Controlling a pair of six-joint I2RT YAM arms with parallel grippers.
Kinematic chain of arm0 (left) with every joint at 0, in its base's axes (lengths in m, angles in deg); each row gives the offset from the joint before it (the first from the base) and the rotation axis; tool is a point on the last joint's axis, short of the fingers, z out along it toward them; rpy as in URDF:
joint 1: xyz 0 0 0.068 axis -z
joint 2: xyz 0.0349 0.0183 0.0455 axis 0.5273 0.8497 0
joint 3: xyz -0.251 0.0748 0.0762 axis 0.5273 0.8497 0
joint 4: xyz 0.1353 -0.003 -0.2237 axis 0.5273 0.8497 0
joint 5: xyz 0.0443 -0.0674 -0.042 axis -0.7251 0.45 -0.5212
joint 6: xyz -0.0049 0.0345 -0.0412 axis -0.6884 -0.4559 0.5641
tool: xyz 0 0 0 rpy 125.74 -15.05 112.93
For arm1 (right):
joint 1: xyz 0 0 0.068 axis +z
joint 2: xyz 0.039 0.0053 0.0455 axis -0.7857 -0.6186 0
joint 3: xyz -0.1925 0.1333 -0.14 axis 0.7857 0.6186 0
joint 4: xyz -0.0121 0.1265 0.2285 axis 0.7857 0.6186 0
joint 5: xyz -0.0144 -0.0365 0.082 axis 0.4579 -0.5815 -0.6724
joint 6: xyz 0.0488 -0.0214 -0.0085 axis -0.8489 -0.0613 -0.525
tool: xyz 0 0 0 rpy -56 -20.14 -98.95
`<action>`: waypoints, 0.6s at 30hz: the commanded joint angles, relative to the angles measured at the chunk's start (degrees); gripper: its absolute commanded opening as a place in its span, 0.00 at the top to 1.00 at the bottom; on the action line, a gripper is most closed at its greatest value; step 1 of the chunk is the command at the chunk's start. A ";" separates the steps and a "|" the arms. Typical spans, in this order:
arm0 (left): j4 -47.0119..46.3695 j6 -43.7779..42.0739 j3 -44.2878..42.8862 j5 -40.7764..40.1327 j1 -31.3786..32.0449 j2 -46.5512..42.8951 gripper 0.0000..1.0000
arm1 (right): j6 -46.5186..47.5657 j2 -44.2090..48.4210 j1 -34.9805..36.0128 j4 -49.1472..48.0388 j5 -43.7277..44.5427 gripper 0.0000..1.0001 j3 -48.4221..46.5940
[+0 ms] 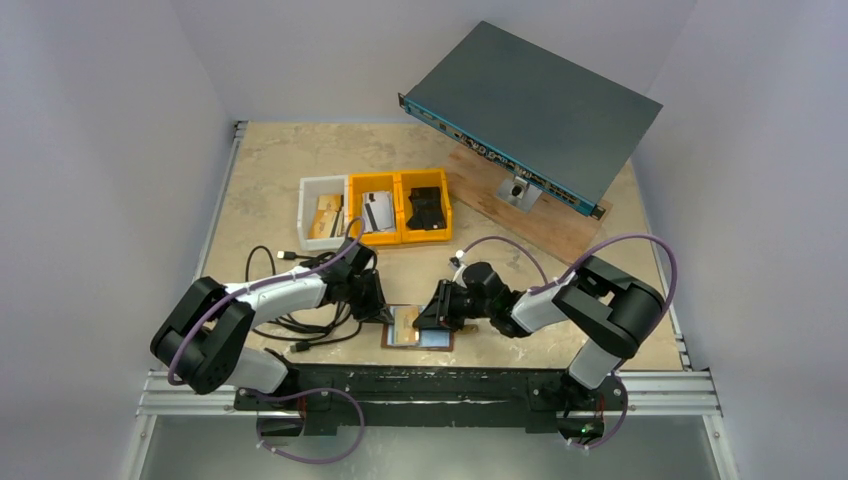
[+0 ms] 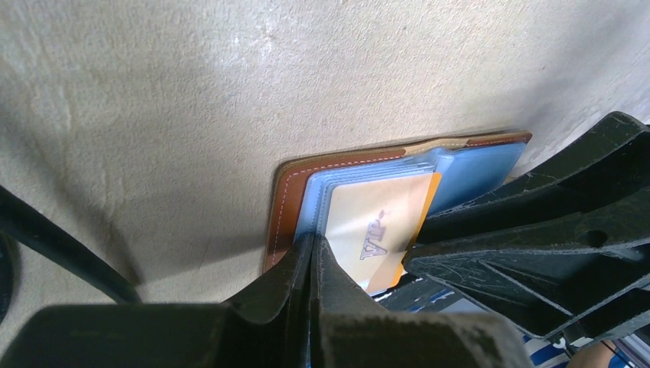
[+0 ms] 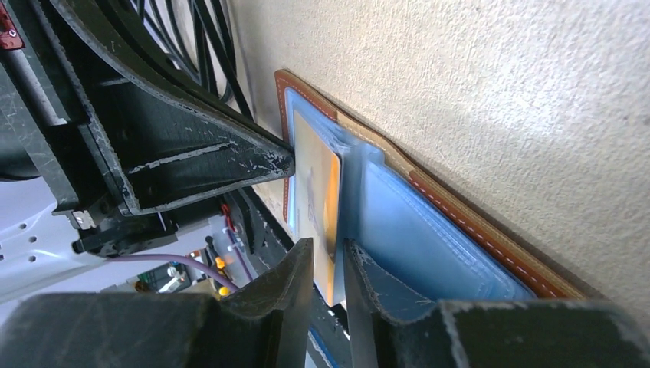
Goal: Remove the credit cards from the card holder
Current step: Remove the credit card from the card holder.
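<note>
- The left gripper (image 2: 310, 247) is seen with its two fingers pressed together at the near edge of the one brown leather-like card holder with clear blue-tinted pockets (image 2: 285, 201). A thin blue sliver of pocket sheet is caught between them.
- The right gripper (image 3: 328, 257) is held with its two fingers only narrowly parted. The lower edge of one tan-and-orange credit card (image 3: 314, 188) lies in that gap; whether it is actually clamped cannot be told.
- That single card is seen partly inside the holder's left-hand pocket, its printed face up. No other card can be made out in the holder.
- The card holder is laid open and flat on the beige mottled table (image 1: 270, 160), near its front edge, between the two grippers.
- A tangle of black cables (image 1: 300, 322) is spread just left of the holder, beside the left arm.
- Three small open bins are lined up side by side farther back: one white plastic bin (image 1: 305, 190) and two yellow plastic bins (image 1: 399, 182).
- Tan cards are seen in the white bin and pale cards with dark stripes in the nearer yellow one; their number cannot be counted. One chunky black object (image 1: 427, 208) is lodged in the other.
- One grey rack-mount unit (image 1: 530, 105) is propped tilted on one wooden board (image 1: 540, 225) at the back right.
</note>
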 commanded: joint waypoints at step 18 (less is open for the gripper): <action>6.70 1.72 2.45 -12.56 0.42 0.02 1.00 | -1.10 0.81 -1.52 -1.21 0.10 0.94 1.42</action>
